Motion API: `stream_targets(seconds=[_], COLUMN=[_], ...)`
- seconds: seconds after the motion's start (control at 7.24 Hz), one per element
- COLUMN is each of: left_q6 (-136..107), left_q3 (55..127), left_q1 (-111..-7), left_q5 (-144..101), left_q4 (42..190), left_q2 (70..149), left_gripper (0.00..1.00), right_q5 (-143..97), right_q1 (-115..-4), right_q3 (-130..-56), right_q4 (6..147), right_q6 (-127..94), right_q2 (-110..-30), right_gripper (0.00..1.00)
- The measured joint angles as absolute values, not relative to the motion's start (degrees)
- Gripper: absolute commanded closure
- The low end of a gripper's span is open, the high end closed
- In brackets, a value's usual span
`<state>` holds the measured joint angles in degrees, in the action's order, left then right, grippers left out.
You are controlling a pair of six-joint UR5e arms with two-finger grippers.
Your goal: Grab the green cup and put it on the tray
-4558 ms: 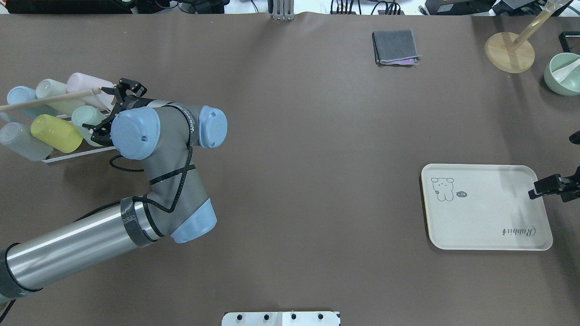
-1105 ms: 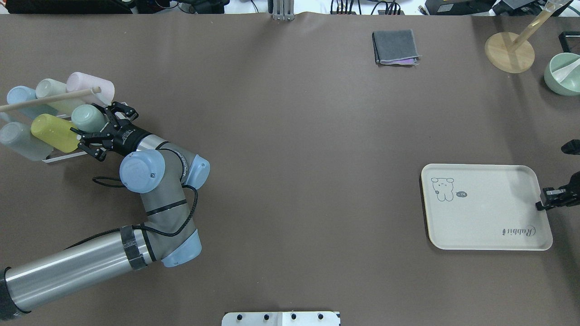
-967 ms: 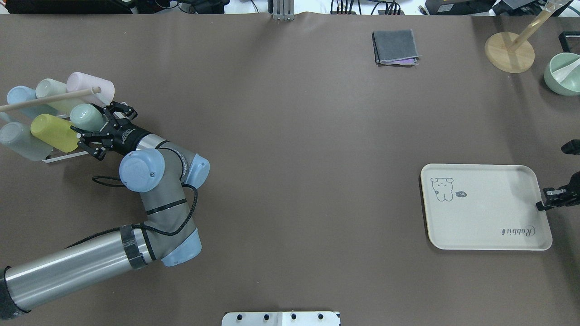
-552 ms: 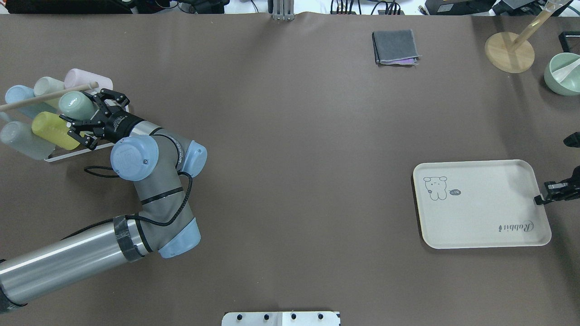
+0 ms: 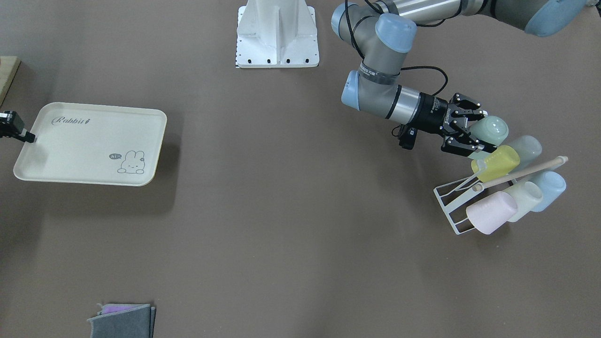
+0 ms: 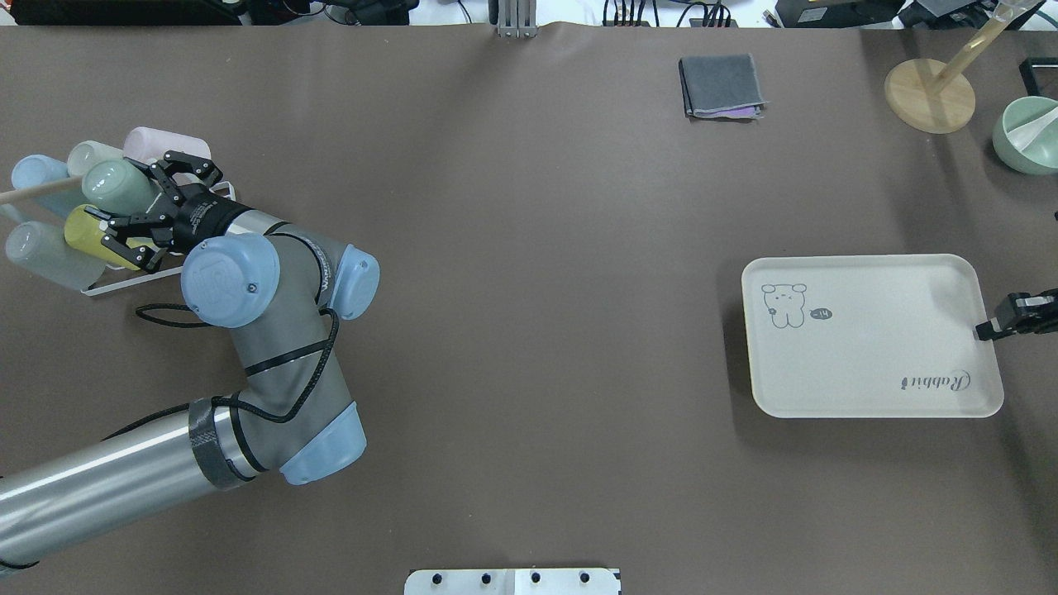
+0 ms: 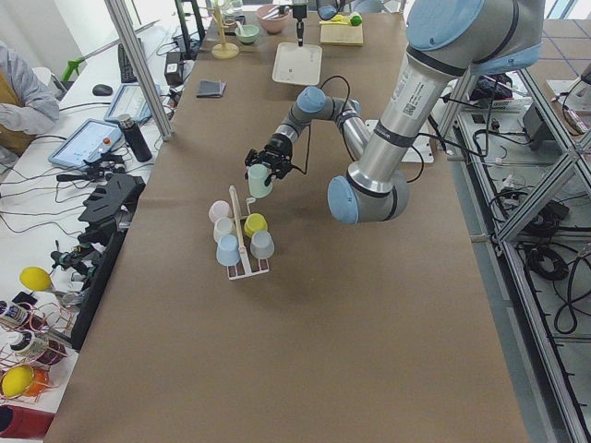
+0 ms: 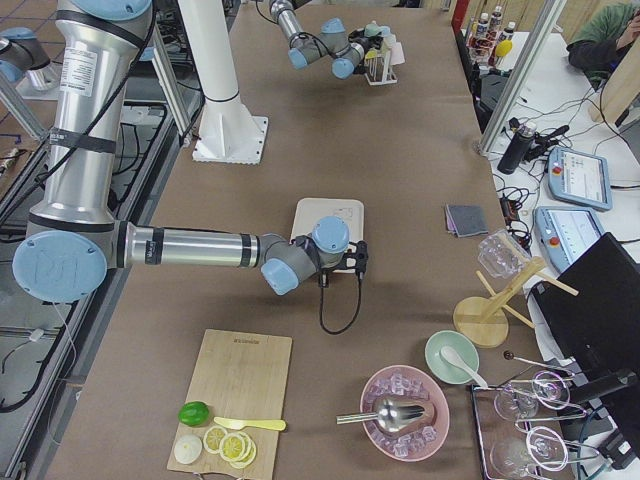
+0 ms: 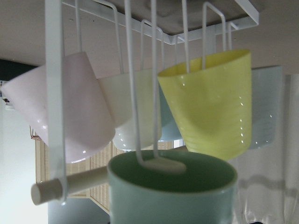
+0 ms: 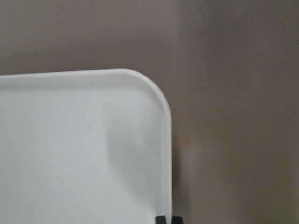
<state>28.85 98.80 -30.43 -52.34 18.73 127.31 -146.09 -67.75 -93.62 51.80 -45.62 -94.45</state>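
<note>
My left gripper (image 6: 132, 198) is shut on the mint green cup (image 6: 107, 183) and holds it tilted over the white wire rack (image 6: 124, 281). In the left wrist view the green cup (image 9: 173, 193) fills the bottom, with a wire peg (image 9: 156, 163) still reaching into its mouth. In the front view the left gripper (image 5: 481, 132) grips the green cup (image 5: 495, 127) beside a yellow cup (image 5: 497, 163). My right gripper (image 6: 985, 330) is shut on the right rim of the cream tray (image 6: 868, 347), which casts a shadow on the table (image 5: 89, 145).
The rack holds yellow, pink (image 5: 490, 212), cream and two bluish cups, with a wooden rod (image 5: 521, 173) across it. A folded grey cloth (image 6: 721, 85) lies at the table's far edge; a wooden stand (image 6: 930, 95) and a green bowl (image 6: 1029, 132) sit at the far right. The robot base (image 5: 277, 35) is at the table's near edge.
My left gripper closed on the green cup and is drawing it up off its rack peg. My right gripper has moved the tray leftward and farther from the robot.
</note>
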Motion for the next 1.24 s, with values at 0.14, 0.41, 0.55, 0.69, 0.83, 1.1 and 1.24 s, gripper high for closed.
stream_targets(seconds=[0.14, 0.41, 0.55, 0.69, 0.83, 1.1, 1.24], left_q6=[25.9, 5.1, -8.1, -19.7, -29.9, -49.8, -58.0], left_q3=[101.6, 103.9, 103.9, 103.9, 103.9, 103.4, 102.0], left_q1=[-30.4, -30.4, -30.4, -30.5, -30.6, -30.6, -30.4], left_q5=[-54.8, -62.5, -67.1, -70.7, -73.4, -75.5, -75.4], left_q4=[18.4, 22.3, 27.8, 34.2, 40.8, 55.8, 63.8], left_q2=[128.3, 131.1, 131.9, 132.2, 132.2, 131.3, 131.1], left_gripper=[0.8, 0.8, 0.8, 0.87, 0.87, 0.86, 0.84], right_q5=[-146.6, -146.8, -146.3, -145.4, -144.2, -141.7, -139.9], right_q1=[-67.8, -65.3, -63.3, -60.9, -58.3, -53.2, -50.9], right_q3=[-90.6, -80.9, -77.4, -75.7, -75.1, -75.2, -75.2], right_q4=[51.9, 52.1, 52.3, 53.4, 55.3, 57.0, 57.1], right_q6=[-50.1, -54.9, -57.0, -58.9, -60.2, -62.6, -64.2], right_q2=[-87.6, -73.7, -69.1, -65.6, -62.7, -58.9, -57.1], right_gripper=[1.0, 1.0, 1.0, 1.0, 1.0, 1.0, 1.0])
